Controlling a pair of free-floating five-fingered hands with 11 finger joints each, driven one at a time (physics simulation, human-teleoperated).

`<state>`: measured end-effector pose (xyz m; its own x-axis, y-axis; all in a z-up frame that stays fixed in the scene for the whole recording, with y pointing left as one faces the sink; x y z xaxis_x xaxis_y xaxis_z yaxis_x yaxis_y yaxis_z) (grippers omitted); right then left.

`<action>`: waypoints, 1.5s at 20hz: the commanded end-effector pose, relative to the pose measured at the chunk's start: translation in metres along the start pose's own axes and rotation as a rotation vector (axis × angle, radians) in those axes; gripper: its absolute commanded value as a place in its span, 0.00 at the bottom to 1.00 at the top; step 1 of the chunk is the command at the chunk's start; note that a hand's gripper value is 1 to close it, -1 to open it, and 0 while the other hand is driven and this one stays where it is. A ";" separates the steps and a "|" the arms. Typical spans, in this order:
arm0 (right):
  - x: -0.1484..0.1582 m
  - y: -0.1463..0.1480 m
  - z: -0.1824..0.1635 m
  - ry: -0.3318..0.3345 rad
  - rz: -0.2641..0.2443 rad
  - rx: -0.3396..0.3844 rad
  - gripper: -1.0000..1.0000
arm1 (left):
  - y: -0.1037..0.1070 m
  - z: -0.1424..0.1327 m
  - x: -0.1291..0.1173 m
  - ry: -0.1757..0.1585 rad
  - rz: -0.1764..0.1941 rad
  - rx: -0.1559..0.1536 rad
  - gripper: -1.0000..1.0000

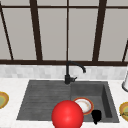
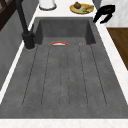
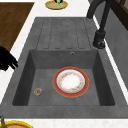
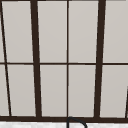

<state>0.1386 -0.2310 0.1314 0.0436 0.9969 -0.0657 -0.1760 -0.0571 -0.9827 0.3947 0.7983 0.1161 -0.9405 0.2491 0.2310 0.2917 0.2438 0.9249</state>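
Red-rimmed white plate (image 1: pixel 83 105) with a patterned ring lies flat on the floor of the dark grey stone sink (image 1: pixel 107 98), in its basin on the right; the right side view shows it near the basin's middle, well apart from the small round drain (image 3: pixel 37 91). Nearest in the front view, a glossy red ball (image 1: pixel 67 115) covers the plate's near-left edge. Just right of the ball is the black right hand (image 1: pixel 96 116), at the basin's front rim. It is beside the plate but not touching it. In the left side view its fingers hang loosely bent and spread, with nothing in their grasp.

On the white counter, a yellow-rimmed dish of food (image 1: pixel 124 110) sits to the hand's right, and another yellow-rimmed dish (image 1: pixel 2 100) sits at the far left. The ribbed draining board (image 1: pixel 45 97) fills the sink's left half. Behind it stands the black curved tap (image 1: pixel 68 73), its spout reaching right. A white round container (image 1: pixel 125 83) stands at the counter's right edge. Beyond is the dark-framed window (image 4: pixel 67 62).
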 end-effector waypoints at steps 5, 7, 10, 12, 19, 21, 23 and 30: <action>0.000 0.000 0.000 0.000 0.000 0.000 0.50 | -0.031 -0.013 -0.018 0.039 -0.019 -0.042 1.00; 0.000 0.000 0.000 0.000 0.000 0.000 0.50 | -0.022 -0.009 -0.011 0.059 -0.008 -0.081 1.00; 0.000 0.000 0.000 0.000 0.000 0.000 0.50 | -0.013 -0.009 0.002 0.042 -0.001 -0.100 0.00; 0.000 0.000 0.000 0.000 0.000 0.000 0.50 | 0.008 -0.031 0.025 0.039 -0.033 -0.099 0.00; 0.000 0.000 0.000 0.000 0.000 0.000 0.50 | 0.047 -0.063 0.060 0.041 0.039 -0.159 0.00; 0.000 0.000 0.000 0.000 0.000 0.000 0.50 | 0.052 -0.073 0.071 0.050 0.043 -0.165 0.00; 0.000 0.000 0.000 0.000 0.000 0.000 0.50 | 0.058 -0.084 0.082 0.066 0.045 -0.163 0.00; 0.000 0.000 0.000 0.000 0.000 0.000 0.50 | 0.074 -0.128 0.106 0.065 0.038 -0.168 0.00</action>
<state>0.1386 -0.2310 0.1314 0.0436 0.9969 -0.0657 -0.1760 -0.0571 -0.9827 0.3052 0.7374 0.2347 -0.9245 0.2260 0.3069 0.3335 0.0894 0.9385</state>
